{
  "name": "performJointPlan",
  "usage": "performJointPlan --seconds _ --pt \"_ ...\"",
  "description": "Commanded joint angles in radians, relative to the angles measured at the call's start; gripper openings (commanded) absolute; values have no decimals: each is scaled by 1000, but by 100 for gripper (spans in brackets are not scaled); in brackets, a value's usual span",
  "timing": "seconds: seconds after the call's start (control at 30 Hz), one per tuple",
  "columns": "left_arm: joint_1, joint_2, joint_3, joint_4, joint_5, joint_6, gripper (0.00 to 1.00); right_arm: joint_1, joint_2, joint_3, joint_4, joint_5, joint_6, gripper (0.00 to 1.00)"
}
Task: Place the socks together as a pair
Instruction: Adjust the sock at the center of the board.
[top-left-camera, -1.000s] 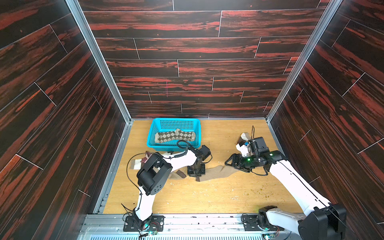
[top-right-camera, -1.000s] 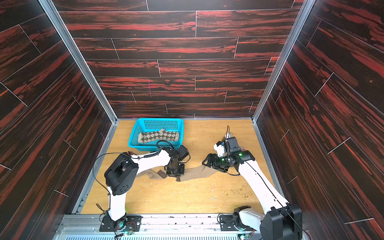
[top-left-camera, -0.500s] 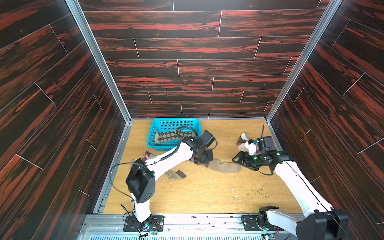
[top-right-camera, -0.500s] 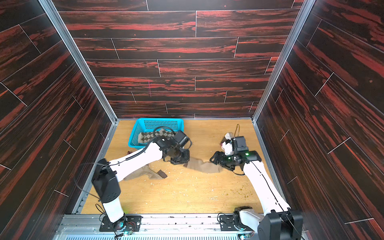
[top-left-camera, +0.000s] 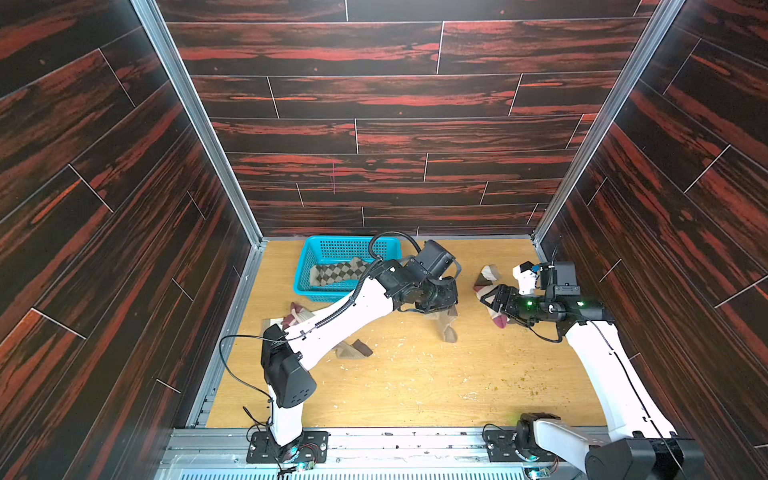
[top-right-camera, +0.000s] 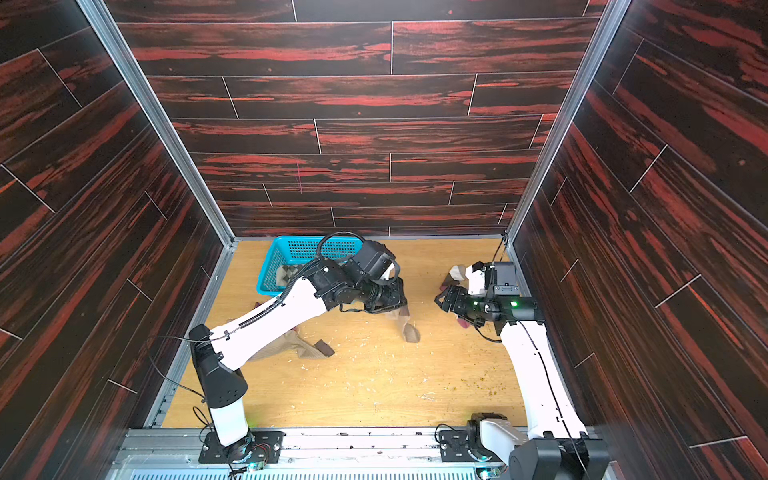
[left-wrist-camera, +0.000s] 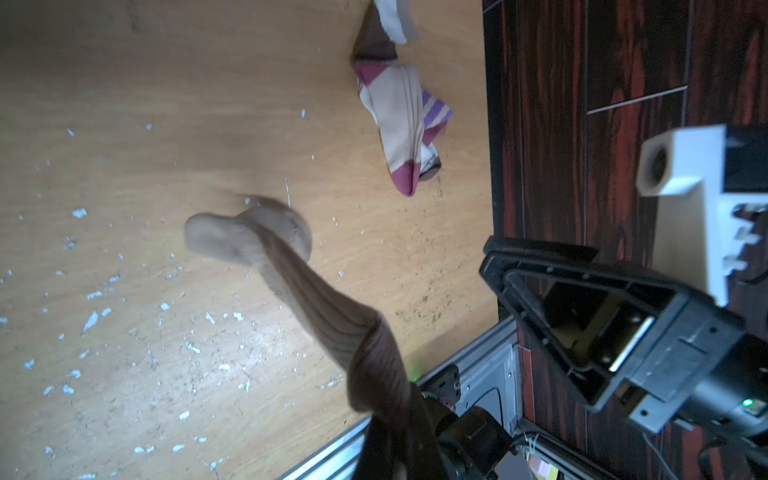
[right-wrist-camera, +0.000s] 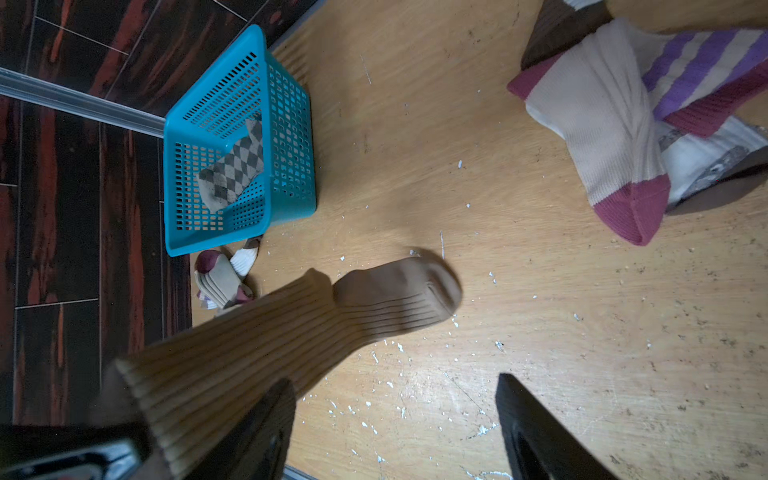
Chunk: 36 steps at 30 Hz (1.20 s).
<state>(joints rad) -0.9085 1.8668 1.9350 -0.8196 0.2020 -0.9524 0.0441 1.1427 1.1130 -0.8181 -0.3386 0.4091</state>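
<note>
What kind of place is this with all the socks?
Probably a robot practice booth, not a home: left arm and right arm bolted to a metal rail, dark wooden walls boxing in a table, socks lying near a blue basket.

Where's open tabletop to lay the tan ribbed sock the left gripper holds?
Bare: the front stretch of wooden tabletop between the arm bases. Crowded: the striped sock pile by the right gripper, and loose socks beside the blue plastic basket.
</note>
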Motion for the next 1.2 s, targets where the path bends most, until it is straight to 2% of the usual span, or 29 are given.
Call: performJointPlan --seconds 0.0,0.13,0.23,0.3,0.4,0.5,0.7,0.77,0.87,0.97,1.1,1.17 --pt "6 -47 -82 -23 -12 -16 1 -3 -12 3 -33 -52 -17 79" --pt "8 -162 -287 3 -50 -26 1 -3 7 -51 -29 -134 -27 79" --pt "8 -263 -501 48 -87 -34 2 -1 24 -121 -3 -204 -17 76" --pt "9 -321 -645 88 -113 -45 2 16 39 -177 38 -236 4 67" --pt "10 -372 -798 148 -139 -54 2 93 97 -227 87 -235 30 42" --pt "10 -377 -871 158 -171 -47 3 180 169 -254 139 -180 57 30" --pt "15 -364 -962 143 -235 -52 8 245 271 -329 259 -119 140 20" --pt "15 -358 -989 141 -249 -62 17 261 303 -345 287 -107 156 19" --pt "14 -366 -1004 148 -264 -77 41 275 358 -364 331 -64 185 18" --pt "17 -399 -996 141 -290 -95 65 275 400 -383 379 15 229 13" --pt "39 -449 -948 68 -334 -112 81 271 409 -389 355 158 263 12" --pt "61 -476 -927 19 -350 -118 83 249 388 -415 348 203 282 11"
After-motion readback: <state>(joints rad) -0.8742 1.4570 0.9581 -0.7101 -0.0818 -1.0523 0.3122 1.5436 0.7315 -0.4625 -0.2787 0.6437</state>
